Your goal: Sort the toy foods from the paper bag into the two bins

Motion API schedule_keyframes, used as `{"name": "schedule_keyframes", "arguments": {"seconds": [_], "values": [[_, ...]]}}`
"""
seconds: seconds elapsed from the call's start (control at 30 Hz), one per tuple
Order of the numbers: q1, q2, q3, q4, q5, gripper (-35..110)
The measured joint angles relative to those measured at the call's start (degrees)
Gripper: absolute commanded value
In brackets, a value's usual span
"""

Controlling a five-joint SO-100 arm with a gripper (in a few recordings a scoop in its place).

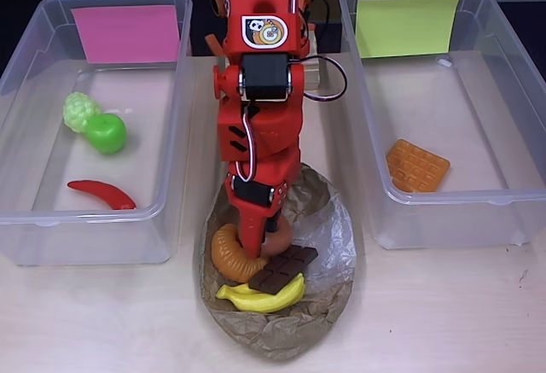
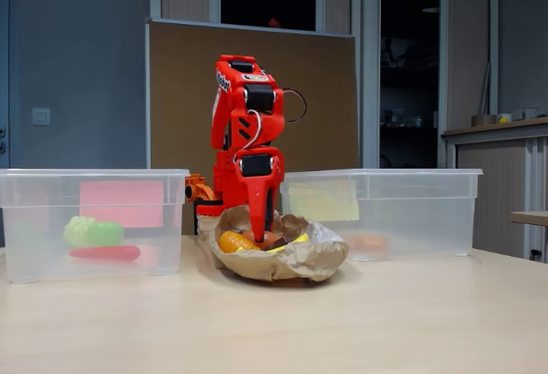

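The counter is seen carrying two clear bins. In the overhead view, grapes, an apple and a chili are held in the pink-labelled bin, and a waffle in the yellow-green-labelled bin. Between them the red arm is lowered into the paper bag, where croissant, chocolate bar and banana are piled. The fingers are sunk among these; whether they are released or clenched cannot be told. A brownish piece behind them is largely hidden.
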Motion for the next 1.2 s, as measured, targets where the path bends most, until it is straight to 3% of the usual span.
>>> {"name": "schedule_keyframes", "arguments": {"seconds": [0.13,0.4,0.83,1.03,1.2], "values": [[-0.09,-0.70,-0.35,-0.09,1.41,0],[-1.41,-0.70,-4.66,3.43,4.66,0],[-4.75,4.22,-18.90,22.32,7.29,0],[-5.19,12.83,-23.38,32.43,13.97,0],[-8.70,22.68,-20.21,37.97,26.02,0]]}}
